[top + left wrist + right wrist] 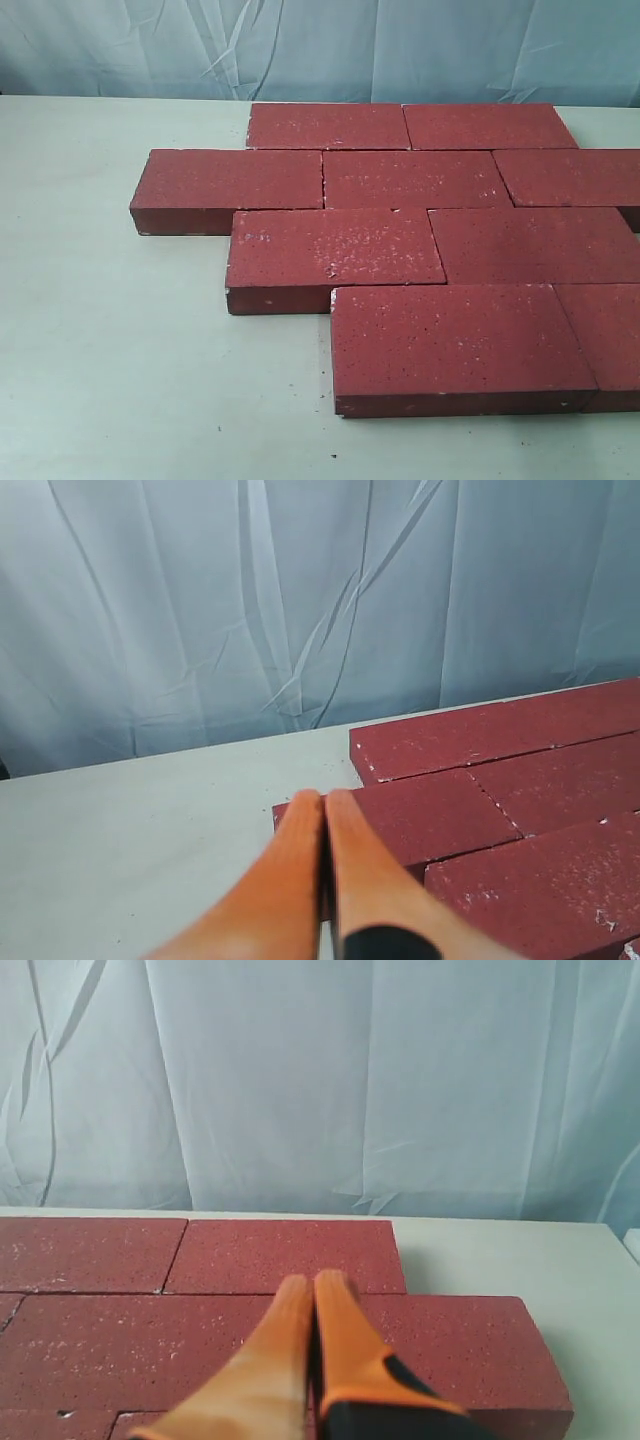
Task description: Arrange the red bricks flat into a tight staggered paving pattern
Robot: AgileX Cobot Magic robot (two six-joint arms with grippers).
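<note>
**Item 1: red bricks (400,235).** I count nine, all lying flat on the table (100,350) in four rows.
- The far row (380,126) has two.
- The second row (400,180) has three.
- The third row (380,248) has two.
- The nearest row (470,340) has two.

Each row is shifted sideways against its neighbour, so the end joints do not line up. Long sides touch from row to row, and the end joints show only as thin dark lines (the rightmost bricks run out of the exterior view, so I cannot check their outer ends). The surfaces are grainy dark red with white specks, thickest on the left brick of the third row.

**Item 2: left gripper (323,800).** Its orange fingers (290,870) are pressed together along their length with nothing between them. From the wrist camera the tips sit over the end of a brick at the edge of the patch. They do not touch it.

**Item 3: right gripper (313,1282).** It is likewise closed tight and empty. It is seen over the bricks near an outer corner of the patch, and does not touch them.

**Item 4: curtain (150,50).** It is pale blue and creased, and hangs behind the table.
</note>
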